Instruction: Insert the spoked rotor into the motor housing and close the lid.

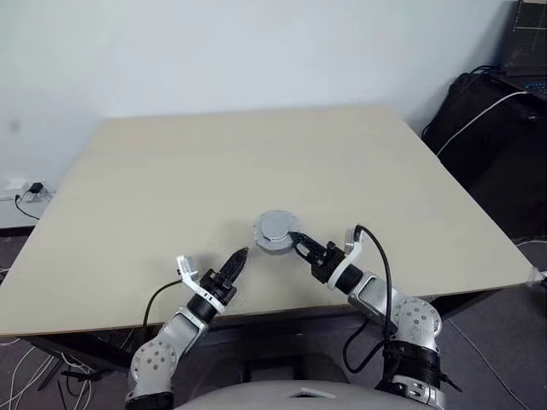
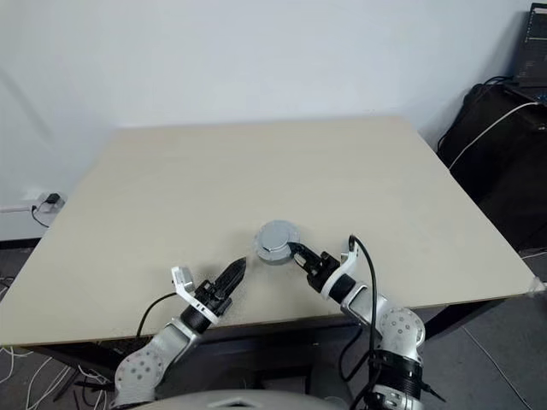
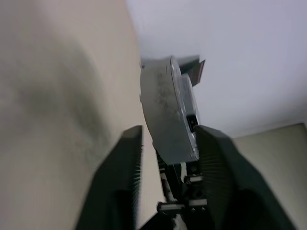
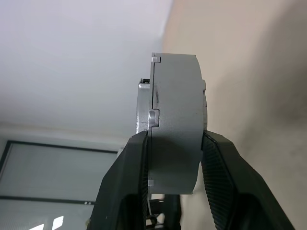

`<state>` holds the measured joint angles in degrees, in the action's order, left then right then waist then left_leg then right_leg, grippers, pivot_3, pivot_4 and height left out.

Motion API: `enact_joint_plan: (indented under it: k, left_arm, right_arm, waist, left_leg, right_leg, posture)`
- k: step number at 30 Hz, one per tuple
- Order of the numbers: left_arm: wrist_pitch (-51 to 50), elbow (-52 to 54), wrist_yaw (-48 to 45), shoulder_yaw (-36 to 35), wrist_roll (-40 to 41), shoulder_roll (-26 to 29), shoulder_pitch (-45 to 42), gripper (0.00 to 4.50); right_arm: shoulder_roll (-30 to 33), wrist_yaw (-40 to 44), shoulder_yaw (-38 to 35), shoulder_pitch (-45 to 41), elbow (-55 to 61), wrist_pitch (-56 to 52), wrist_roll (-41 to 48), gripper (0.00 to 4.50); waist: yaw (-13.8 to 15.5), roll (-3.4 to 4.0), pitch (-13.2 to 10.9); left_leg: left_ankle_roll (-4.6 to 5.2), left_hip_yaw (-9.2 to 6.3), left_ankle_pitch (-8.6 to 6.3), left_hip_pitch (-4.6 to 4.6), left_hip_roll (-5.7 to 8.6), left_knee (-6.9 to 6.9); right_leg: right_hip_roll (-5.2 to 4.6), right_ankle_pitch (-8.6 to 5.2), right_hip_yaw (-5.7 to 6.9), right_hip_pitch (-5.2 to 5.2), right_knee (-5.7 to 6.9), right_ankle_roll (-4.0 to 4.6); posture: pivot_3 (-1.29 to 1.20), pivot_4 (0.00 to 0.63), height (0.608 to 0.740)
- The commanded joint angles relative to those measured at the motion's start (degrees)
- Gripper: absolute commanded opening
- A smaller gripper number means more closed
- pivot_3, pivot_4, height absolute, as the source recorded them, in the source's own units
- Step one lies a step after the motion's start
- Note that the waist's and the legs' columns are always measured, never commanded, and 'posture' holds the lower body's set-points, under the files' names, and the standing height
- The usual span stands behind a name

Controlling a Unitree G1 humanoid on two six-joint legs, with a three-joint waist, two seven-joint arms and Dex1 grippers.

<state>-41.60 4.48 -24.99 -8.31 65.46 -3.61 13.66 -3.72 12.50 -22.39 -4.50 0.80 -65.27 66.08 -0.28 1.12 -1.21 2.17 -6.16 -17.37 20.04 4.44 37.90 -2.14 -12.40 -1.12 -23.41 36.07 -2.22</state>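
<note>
Two robot arms reach forward over the near edge of a pale beige table (image 1: 256, 162). On the robot's left, the left gripper (image 1: 239, 256) points forward and toward the middle of the table, with its black fingers (image 3: 122, 187) parted and nothing held between them. Its tips stop just short of a round silver-grey assembly, the motor housing (image 4: 180, 115) with the lid (image 1: 276, 225) seated on top, which sits near the table's front edge, about midway across. The lid's smooth face points up. In the left wrist view, the assembly shows just beyond the open fingertips, apart from them.

On the robot's right, the right gripper (image 1: 297, 240) comes in from the other side, angled forward and toward the centre. Its two black fingers (image 4: 132, 172) are clamped on the closed housing, one pressing on each flat face, as the right wrist view shows. A seam with small notches runs around the side wall where lid and housing meet. Whether the assembly rests on the table or is raised just above it cannot be told. The spoked rotor cannot be seen with the lid closed.

Beyond the table's far right corner, dark bags (image 1: 487, 128) with a white cable (image 1: 479, 115) stand against a plain white wall (image 1: 256, 51).
</note>
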Motion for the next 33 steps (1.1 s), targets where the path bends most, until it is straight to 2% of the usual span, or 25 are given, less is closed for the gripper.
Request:
enact_joint_plan:
  k: [1, 4, 5, 26, 29, 33]
  left_arm:
    - [1.15, -0.4, -0.1, 1.33, 2.41, -6.89, 0.44, 3.25]
    - [1.67, -0.79, -0.77, 1.9, 3.51, -6.87, 0.33, 4.3]
    - [1.82, -0.84, -0.99, 2.08, 3.86, -6.82, 0.35, 4.48]
    - [3.66, -2.01, -0.44, 4.86, 8.9, -6.49, 0.65, 4.48]
    - [4.19, -1.62, -0.53, 4.88, 9.6, -6.57, 1.11, 3.65]
    - [4.57, -1.3, -0.57, 4.96, 10.11, -6.47, 1.51, 2.3]
  right_arm:
    - [-2.87, 0.66, 2.38, -2.09, 2.31, 0.75, 3.65, 1.25]
    - [-2.37, 0.21, 3.41, -2.45, 1.47, 0.33, 3.48, 1.25]
    - [-2.24, 0.18, 3.8, -2.42, 1.35, 0.18, 3.47, 1.25]
    - [0.26, -0.23, 7.76, -0.1, 1.68, -6.98, 5.67, 1.25]
    - [0.49, -0.4, 7.34, 0.09, 1.7, -6.85, 5.77, 1.25]
    - [0.72, -0.7, 7.05, 0.41, 1.83, -6.69, 6.2, 1.25]
  waist:
    - [-0.01, 0.0, 0.0]
    - [-0.04, 0.0, 0.0]
    - [-0.05, 0.0, 0.0]
    - [-0.23, 0.0, 0.0]
    - [-0.3, 0.0, 0.0]
    - [-0.28, -0.03, -0.02]
  left_leg:
    - [0.0, 0.0, 0.0, 0.0, 0.0, 0.0]
    - [-0.01, 0.01, 0.0, 0.0, 0.0, 0.01]
    - [-0.01, 0.02, 0.0, 0.0, 0.0, 0.01]
    - [0.0, 0.05, 0.0, 0.01, 0.0, 0.01]
    - [0.0, 0.05, 0.0, -0.01, 0.0, 0.02]
    - [0.0, 0.05, 0.0, 0.0, 0.0, 0.01]
  right_leg:
    - [0.0, 0.01, 0.0, 0.0, 0.0, 0.02]
    - [0.0, 0.05, -0.01, 0.0, 0.0, 0.1]
    - [0.0, 0.05, -0.01, 0.0, 0.0, 0.1]
    - [0.0, 0.03, -0.02, 0.0, 0.0, 0.13]
    - [0.0, 0.01, -0.03, 0.0, 0.0, 0.09]
    - [0.0, -0.04, -0.03, 0.0, 0.0, 0.02]
  posture:
    - [0.0, 0.0, 0.74]
    - [0.0, 0.0, 0.74]
    - [0.0, 0.0, 0.74]
    - [0.0, 0.0, 0.74]
    - [0.0, 0.0, 0.74]
    - [0.0, 0.0, 0.74]
